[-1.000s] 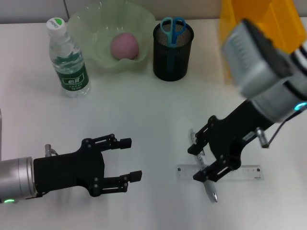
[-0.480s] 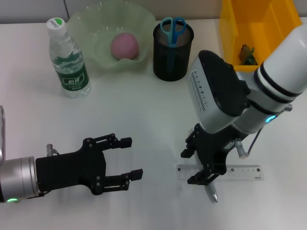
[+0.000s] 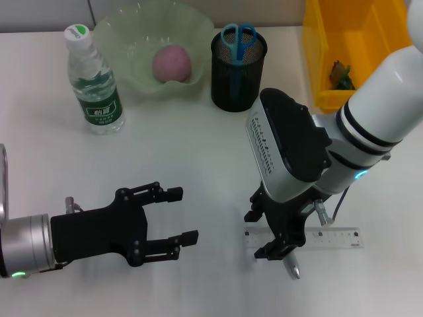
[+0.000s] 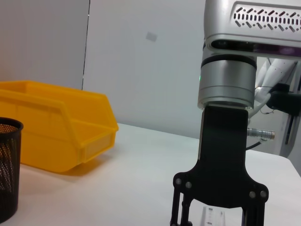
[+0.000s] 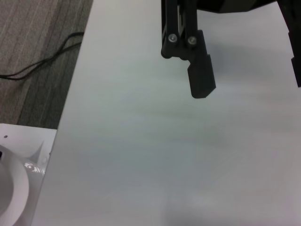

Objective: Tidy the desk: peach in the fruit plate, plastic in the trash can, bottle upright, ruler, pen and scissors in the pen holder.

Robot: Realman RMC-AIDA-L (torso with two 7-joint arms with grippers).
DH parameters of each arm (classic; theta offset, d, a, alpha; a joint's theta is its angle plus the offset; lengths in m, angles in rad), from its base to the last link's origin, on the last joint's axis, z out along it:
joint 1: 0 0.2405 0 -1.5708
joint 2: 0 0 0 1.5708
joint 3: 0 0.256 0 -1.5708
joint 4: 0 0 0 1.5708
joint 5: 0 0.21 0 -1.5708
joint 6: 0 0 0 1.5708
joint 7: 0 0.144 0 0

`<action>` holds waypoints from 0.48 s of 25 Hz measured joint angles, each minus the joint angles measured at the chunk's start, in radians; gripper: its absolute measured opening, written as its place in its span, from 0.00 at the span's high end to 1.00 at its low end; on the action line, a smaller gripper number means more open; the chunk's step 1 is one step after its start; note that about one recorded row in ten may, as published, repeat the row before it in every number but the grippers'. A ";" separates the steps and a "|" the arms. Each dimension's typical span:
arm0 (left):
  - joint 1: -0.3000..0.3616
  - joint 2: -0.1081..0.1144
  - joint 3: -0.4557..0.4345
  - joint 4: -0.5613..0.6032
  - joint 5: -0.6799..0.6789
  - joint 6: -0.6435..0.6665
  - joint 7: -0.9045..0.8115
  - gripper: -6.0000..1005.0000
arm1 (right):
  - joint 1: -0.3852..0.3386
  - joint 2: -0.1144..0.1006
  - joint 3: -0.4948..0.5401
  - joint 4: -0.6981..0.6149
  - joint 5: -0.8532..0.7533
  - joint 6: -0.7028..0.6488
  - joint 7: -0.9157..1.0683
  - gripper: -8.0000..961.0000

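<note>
Ruler (image 3: 330, 238) flat; right tool (image 3: 264, 232) over it.

Bright, even overhead light leaves soft shadows under the right gripper (image 3: 266, 232) and washes the white desk (image 3: 198, 152) pale, all views sharp.

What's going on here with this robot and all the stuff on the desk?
The robot is tidying a white desk. Its right claw, open, is down over the clear plastic ruler and a silver pen lying across it. The left claw hovers open above bare desk, idle. Already sorted: the pink peach sits in the pale green fruit plate, the blue-handled scissors stand in the black mesh pen holder, and the clear water bottle is upright.
</note>
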State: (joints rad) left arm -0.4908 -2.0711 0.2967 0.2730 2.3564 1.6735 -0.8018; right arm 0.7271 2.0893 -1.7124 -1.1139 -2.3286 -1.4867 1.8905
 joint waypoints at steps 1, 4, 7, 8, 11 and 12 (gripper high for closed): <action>-0.001 0.000 0.000 -0.001 0.000 0.000 0.000 0.22 | 0.000 0.000 -0.001 0.001 0.000 0.003 -0.001 0.35; -0.003 0.000 -0.001 -0.008 0.000 0.000 0.000 0.22 | 0.001 0.000 -0.002 0.007 0.000 0.005 -0.001 0.35; -0.004 0.001 -0.001 -0.011 0.000 -0.001 0.000 0.22 | 0.001 0.000 -0.010 0.012 0.000 0.013 -0.002 0.35; -0.004 0.002 -0.002 -0.011 0.000 -0.002 0.000 0.22 | 0.001 0.000 -0.015 0.014 0.000 0.017 -0.002 0.35; -0.004 0.002 -0.002 -0.011 0.000 -0.002 0.000 0.22 | 0.001 0.000 -0.026 0.016 0.000 0.024 -0.002 0.35; -0.004 0.002 -0.002 -0.011 0.000 -0.005 0.000 0.22 | 0.001 0.000 -0.027 0.017 0.000 0.027 -0.002 0.35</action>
State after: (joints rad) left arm -0.4948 -2.0693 0.2945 0.2621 2.3561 1.6688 -0.8013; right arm 0.7282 2.0893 -1.7390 -1.0967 -2.3286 -1.4594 1.8886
